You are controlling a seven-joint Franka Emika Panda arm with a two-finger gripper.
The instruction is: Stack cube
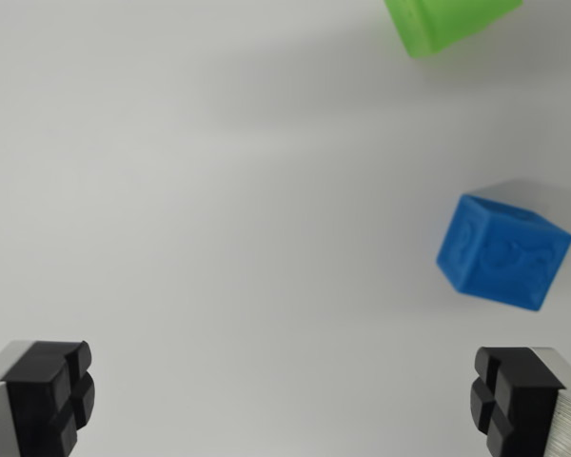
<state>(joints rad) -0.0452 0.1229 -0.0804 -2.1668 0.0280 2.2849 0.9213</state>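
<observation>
On the white surface (219,219) sits one blue cube (500,250), turned so a corner edge points toward the camera; it has no long side, being a cube. Up past the blue cube, at the top edge, is one green cube (447,21), partly cut off. Below the blue cube, the gripper (284,405) is wide open, holding nothing, its two black fingertips (49,390) far apart.

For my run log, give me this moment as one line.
claw: open, empty | blue cube: on table, wrist view's right | green cube: top edge, partly cropped | stack: not started
</observation>
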